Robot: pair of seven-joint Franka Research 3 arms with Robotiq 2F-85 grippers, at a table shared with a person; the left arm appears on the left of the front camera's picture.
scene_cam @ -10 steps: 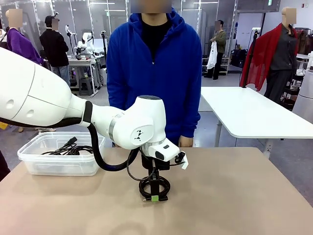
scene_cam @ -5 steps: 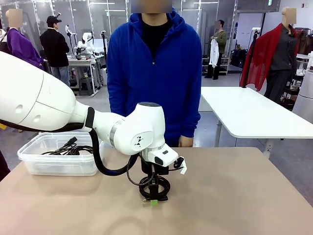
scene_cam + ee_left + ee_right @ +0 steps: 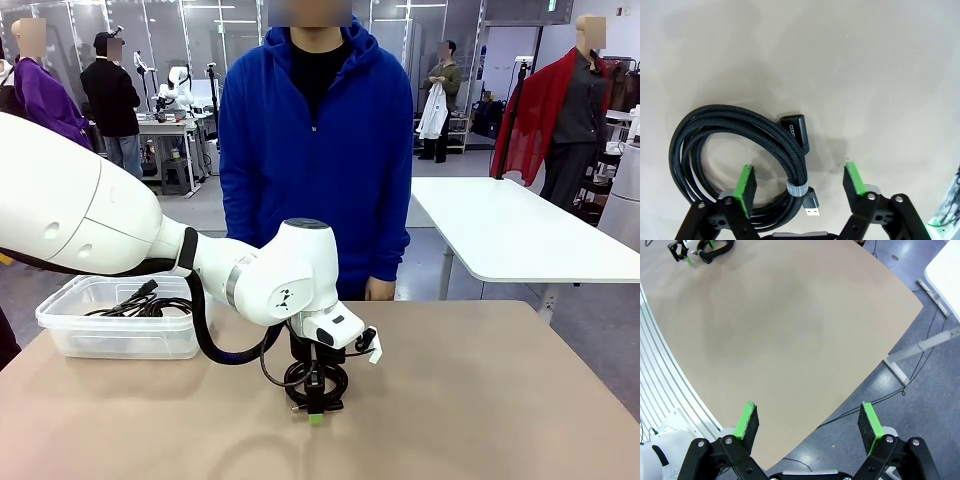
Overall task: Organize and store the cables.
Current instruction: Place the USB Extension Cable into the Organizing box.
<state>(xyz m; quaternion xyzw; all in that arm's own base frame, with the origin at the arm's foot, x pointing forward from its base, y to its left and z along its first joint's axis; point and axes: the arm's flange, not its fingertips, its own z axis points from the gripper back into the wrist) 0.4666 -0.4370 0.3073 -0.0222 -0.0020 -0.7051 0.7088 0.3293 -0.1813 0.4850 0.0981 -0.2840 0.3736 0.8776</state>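
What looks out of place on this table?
Nothing is broken or spilled. One coiled cable lies alone on the table, while the other cables sit in the clear bin. The left claw is open over it.

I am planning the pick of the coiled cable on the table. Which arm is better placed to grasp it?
Left. The left tool is down over the coiled cable, its open fingers on either side of the tied part. The right tool is open but far from it.
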